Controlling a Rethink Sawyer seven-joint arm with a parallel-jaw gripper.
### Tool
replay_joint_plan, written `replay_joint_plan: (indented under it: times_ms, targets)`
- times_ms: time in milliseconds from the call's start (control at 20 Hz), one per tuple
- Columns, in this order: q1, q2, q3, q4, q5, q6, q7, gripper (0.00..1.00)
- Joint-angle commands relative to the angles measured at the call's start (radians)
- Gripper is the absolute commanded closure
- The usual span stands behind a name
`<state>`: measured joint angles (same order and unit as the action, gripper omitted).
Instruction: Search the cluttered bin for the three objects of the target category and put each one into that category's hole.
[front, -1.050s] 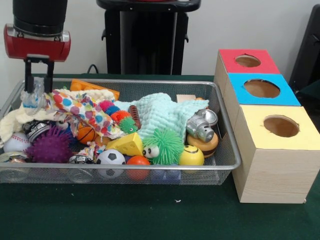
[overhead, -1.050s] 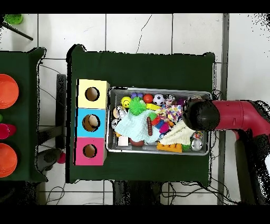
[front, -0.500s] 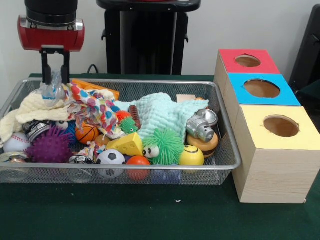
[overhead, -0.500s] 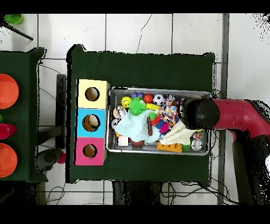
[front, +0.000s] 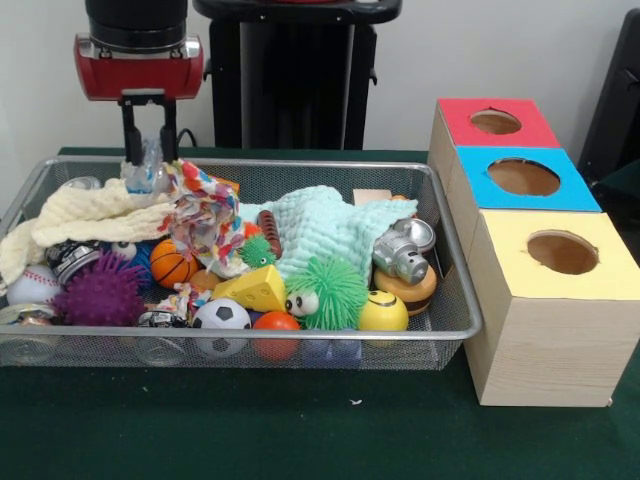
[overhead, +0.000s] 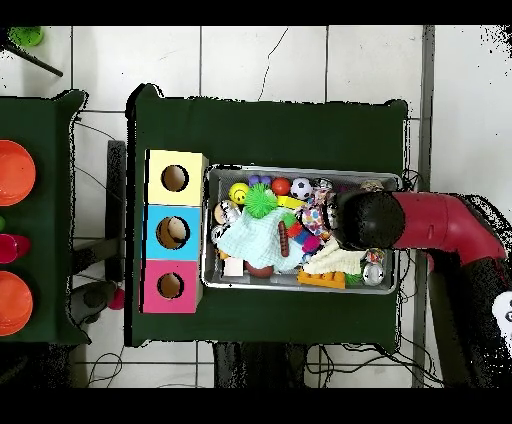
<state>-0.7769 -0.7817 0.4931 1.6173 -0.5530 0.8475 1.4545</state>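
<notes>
Hanging in the upper left of the front view, your red and black arm's gripper (front: 147, 158) had its two dark fingers (front: 129, 138) drawn narrow, pinched on a clear crinkled plastic piece (front: 146, 172) just above the far rim of the silver wire-mesh bin (front: 440, 262). Right beside that piece, a multicoloured polka-dot cloth (front: 200, 218) stood bunched up and draped down into the clutter, and a cream knitted cloth (front: 85, 215) stretched from it toward the left edge of the bin.

You could see along the lower front of the bin a purple spiky ball (front: 98, 293), a small soccer ball (front: 221, 318), a yellow cheese-shaped wedge (front: 254, 289), a green fuzzy toy with googly eyes (front: 327, 291) and a yellow smiley ball (front: 382, 312). A mint-green waffle cloth (front: 320, 228) filled the middle, with a silver metal toy (front: 402, 252) at its right.

At the right of the frame stood a wooden box with a red-topped hole (front: 495, 122), a blue-topped hole (front: 523, 176) and a yellow-topped hole (front: 562, 252), just beside the bin.

In the overhead view, the arm's dark wrist (overhead: 365, 220) covered the right part of the bin, hiding the gripper there.
</notes>
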Motion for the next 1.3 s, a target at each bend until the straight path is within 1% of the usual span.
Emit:
replay_joint_plan:
  times_ms: [50, 550, 1000, 1100, 1200, 1300]
  targets:
    - [0.015, -0.004, 0.032, 0.097, 0.038, 0.065, -0.068, 1.00]
    - [0.028, -0.007, 0.019, 0.104, 0.058, 0.054, -0.043, 1.00]
    - [0.041, -0.033, 0.013, 0.146, 0.115, 0.048, 0.020, 1.00]
    - [0.034, -0.040, 0.025, 0.163, 0.145, 0.023, 0.033, 1.00]
    - [0.019, -0.042, 0.053, 0.184, 0.186, -0.025, 0.043, 1.00]
    - [0.014, -0.047, 0.073, 0.206, 0.211, -0.066, 0.045, 1.00]
